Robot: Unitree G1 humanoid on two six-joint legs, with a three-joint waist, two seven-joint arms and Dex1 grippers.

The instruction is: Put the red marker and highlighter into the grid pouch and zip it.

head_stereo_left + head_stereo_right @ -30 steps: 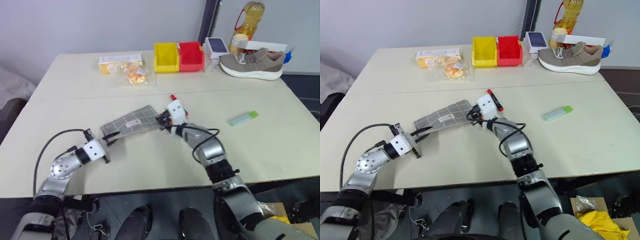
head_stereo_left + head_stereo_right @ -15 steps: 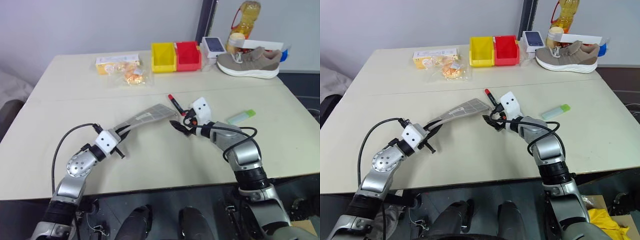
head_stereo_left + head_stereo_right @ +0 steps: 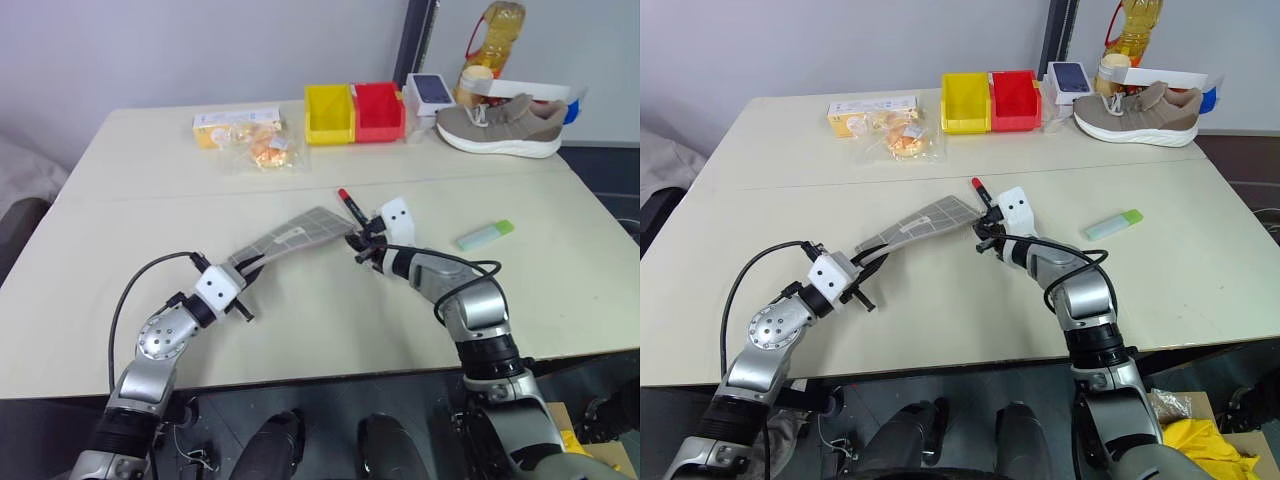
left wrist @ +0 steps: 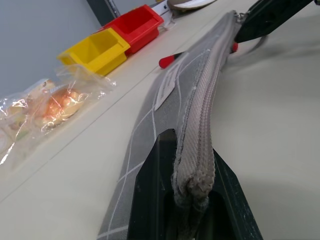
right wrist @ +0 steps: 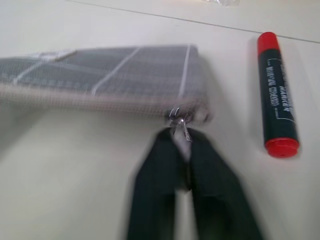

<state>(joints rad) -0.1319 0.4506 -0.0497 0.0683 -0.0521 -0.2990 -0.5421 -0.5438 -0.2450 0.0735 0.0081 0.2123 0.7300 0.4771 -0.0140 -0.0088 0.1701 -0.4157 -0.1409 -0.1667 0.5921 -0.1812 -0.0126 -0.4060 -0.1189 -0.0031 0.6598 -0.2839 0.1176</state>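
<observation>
The grid pouch (image 3: 295, 235) is grey with white lines and hangs just above the table (image 3: 300, 330) between both grippers, zipper edge toward me. My left gripper (image 3: 250, 268) is shut on its near end, its fingers (image 4: 155, 190) clamping the fabric. At the far end my right gripper (image 5: 178, 131) is shut on the zipper pull (image 5: 179, 119). The red marker (image 5: 277, 95), a black barrel with red ends, lies on the table just beyond that end, apart from the fingers. Further right lies the pale green highlighter (image 3: 486, 235).
At the back stand a yellow bin (image 3: 330, 112) and a red bin (image 3: 380, 108), with a clear snack bag (image 3: 262, 150) and a yellow box (image 3: 238, 125) to their left. A grey shoe (image 3: 505, 125), a bottle (image 3: 495, 35) and a small box (image 3: 432, 92) are back right.
My right gripper let go and opened to the right of the pouch, then came back and shut on the zipper pull. The left arm shifted right and the pouch's far end lifted.
</observation>
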